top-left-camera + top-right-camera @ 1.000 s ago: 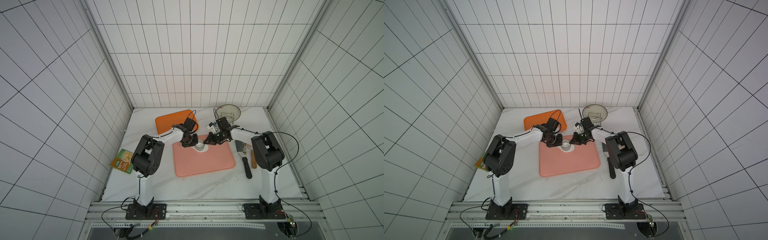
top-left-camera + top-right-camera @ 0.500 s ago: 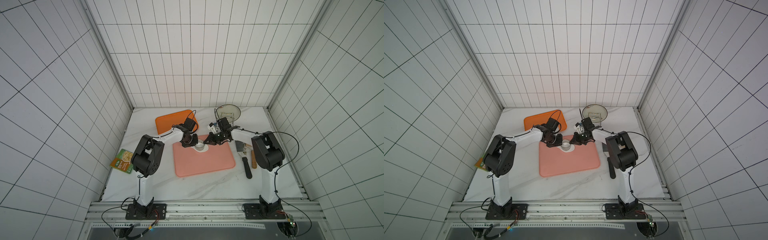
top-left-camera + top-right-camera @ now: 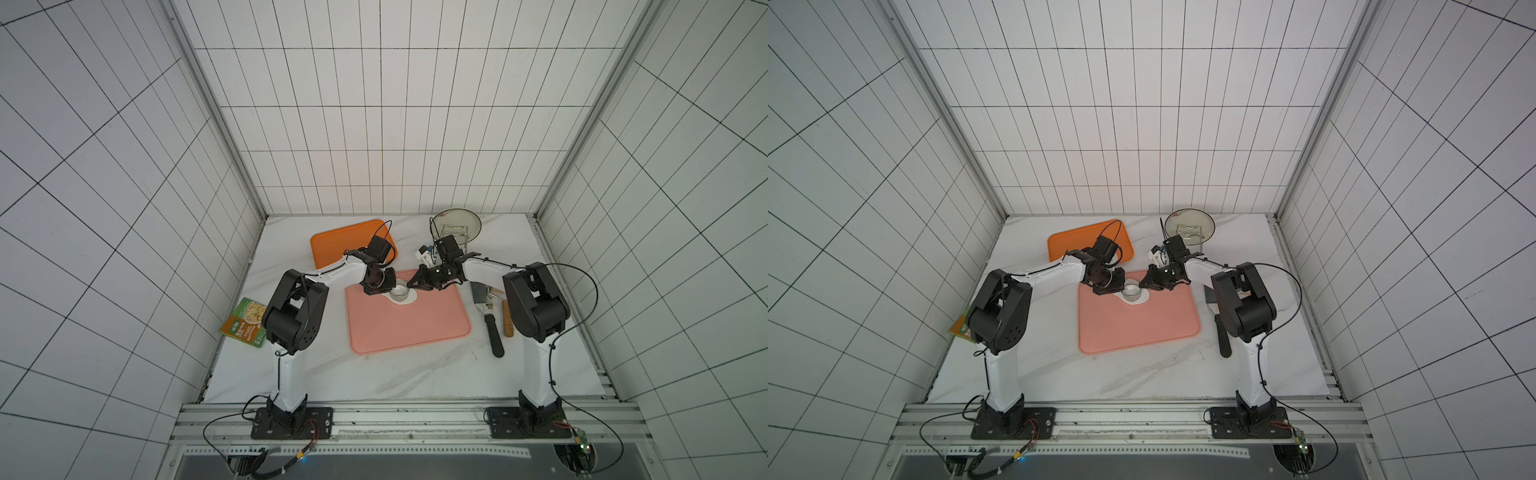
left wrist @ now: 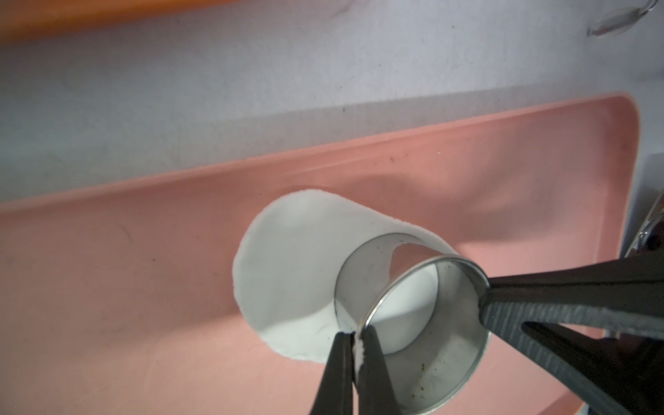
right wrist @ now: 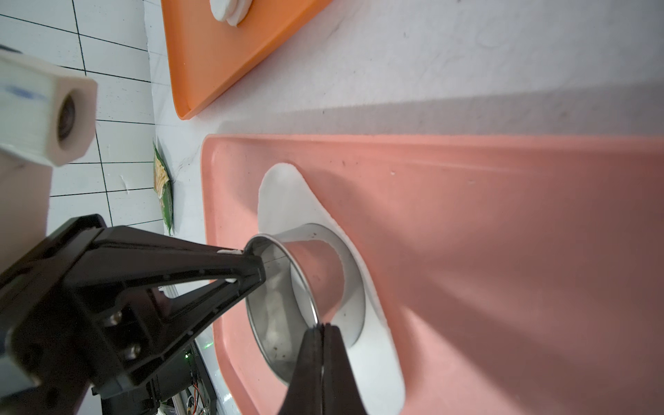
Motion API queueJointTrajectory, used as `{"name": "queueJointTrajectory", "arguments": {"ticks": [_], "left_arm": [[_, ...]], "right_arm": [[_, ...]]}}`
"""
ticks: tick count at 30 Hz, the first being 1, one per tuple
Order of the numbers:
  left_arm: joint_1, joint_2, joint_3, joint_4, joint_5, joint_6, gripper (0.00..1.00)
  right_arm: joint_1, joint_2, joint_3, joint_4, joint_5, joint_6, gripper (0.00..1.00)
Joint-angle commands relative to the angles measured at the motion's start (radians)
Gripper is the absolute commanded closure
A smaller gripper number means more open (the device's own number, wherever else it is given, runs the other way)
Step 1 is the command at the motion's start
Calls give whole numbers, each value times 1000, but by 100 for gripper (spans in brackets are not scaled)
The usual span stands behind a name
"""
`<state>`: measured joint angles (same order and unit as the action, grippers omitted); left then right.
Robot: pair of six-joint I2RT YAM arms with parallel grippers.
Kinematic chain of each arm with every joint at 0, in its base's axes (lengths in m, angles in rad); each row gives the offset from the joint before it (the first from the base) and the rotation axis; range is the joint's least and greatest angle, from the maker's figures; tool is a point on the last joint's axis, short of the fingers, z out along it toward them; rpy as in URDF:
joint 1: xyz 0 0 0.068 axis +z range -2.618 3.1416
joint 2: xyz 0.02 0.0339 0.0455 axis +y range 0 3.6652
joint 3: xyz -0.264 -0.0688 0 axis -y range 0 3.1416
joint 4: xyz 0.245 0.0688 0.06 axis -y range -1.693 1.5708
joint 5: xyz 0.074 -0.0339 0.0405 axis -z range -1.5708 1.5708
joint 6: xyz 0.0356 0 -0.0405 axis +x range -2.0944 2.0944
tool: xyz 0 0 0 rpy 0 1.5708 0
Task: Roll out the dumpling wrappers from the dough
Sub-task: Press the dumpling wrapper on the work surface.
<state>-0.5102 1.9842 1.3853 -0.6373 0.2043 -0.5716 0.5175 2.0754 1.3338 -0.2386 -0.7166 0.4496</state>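
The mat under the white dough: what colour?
Salmon-pink rectangular mat, clearest in the left wrist view.

The ring (image 3: pixel 400 291) stands on the dough (image 4: pixel 287 258) near the mat's (image 3: pixel 409 328) far edge; the tray (image 3: pixel 336 245), bearing wrappers (image 5: pixel 230 10), lies behind-left; the packet (image 3: pixel 245 322) left; the scraper (image 3: pixel 493 334) right.

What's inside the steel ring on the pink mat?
White dough shows inside the steel ring, which stands on that flattened piece. Whether it has cut through is hidden by its wall.
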Motion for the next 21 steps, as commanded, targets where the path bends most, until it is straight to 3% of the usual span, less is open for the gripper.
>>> {"name": "queueJointTrajectory", "arguments": {"ticks": [1,21], "left_arm": [[-2,96,-68,-92,-39,1,100],[-8,91,-70,-84,-31,-10,100]], "right_arm": [[-18,131,-89,-153,257,8,100],[-15,123,-108,-139,252,17,100]]}}
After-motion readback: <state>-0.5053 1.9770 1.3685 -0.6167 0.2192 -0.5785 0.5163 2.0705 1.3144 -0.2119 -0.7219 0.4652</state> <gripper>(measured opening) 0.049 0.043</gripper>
